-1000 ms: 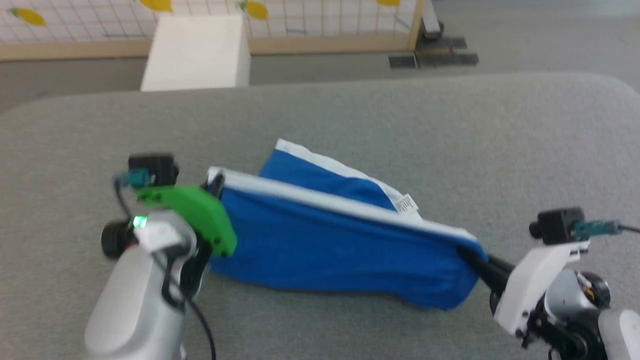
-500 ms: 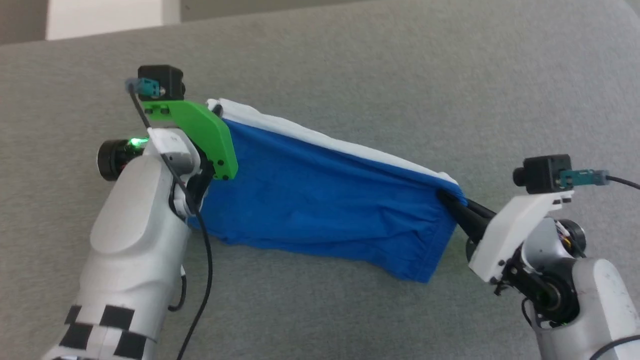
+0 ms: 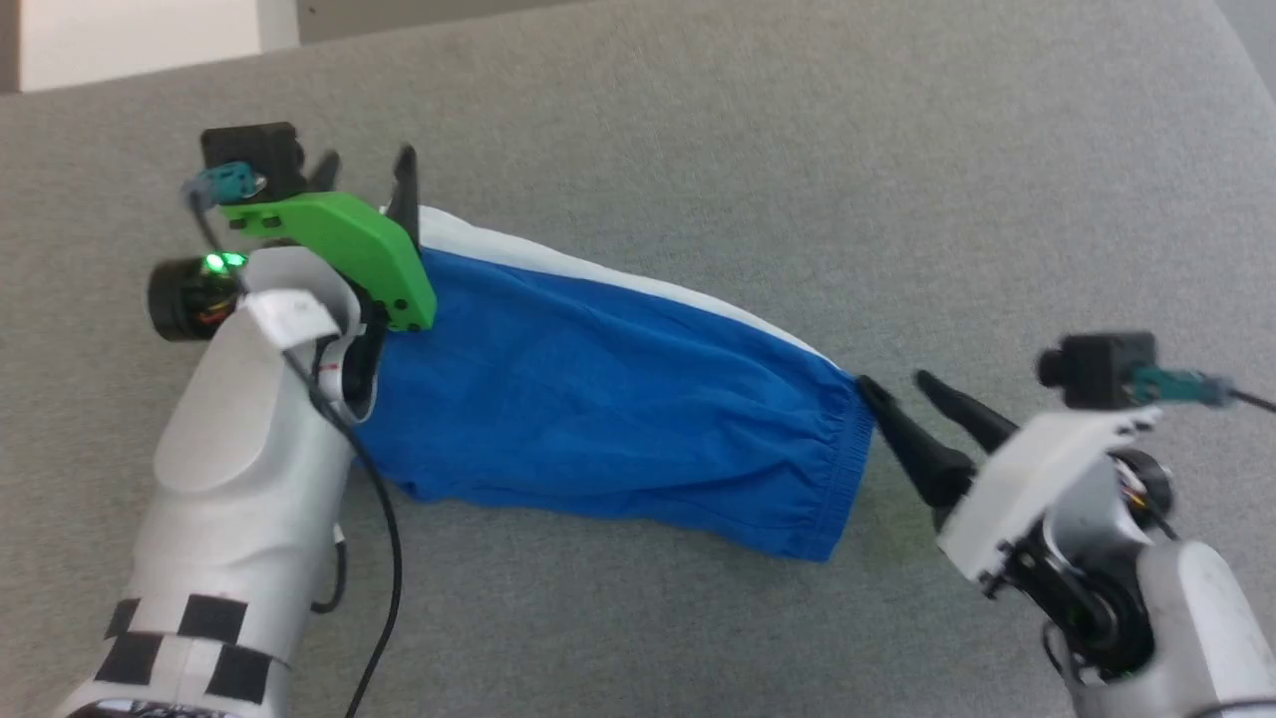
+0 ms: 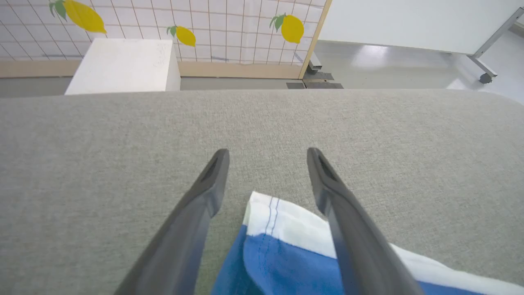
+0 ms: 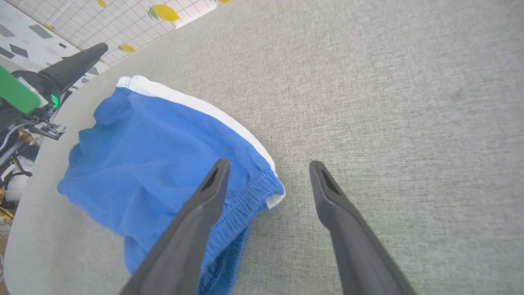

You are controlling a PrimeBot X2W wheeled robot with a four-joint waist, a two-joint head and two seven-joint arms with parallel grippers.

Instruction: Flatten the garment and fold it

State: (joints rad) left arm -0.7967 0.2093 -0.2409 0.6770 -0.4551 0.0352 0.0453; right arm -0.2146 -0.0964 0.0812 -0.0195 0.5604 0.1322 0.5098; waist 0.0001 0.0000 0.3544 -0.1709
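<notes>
Both spread: left tool point(image 4: 267, 150) astride garment point(image 3: 618, 399) corner; right tool point(image 5: 269, 162) empty.

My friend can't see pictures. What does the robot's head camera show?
Some blue shorts with a white stripe lie on a grey padded surface. The left gripper is open at one end, and the right gripper is open beside the other, gathered end.
</notes>
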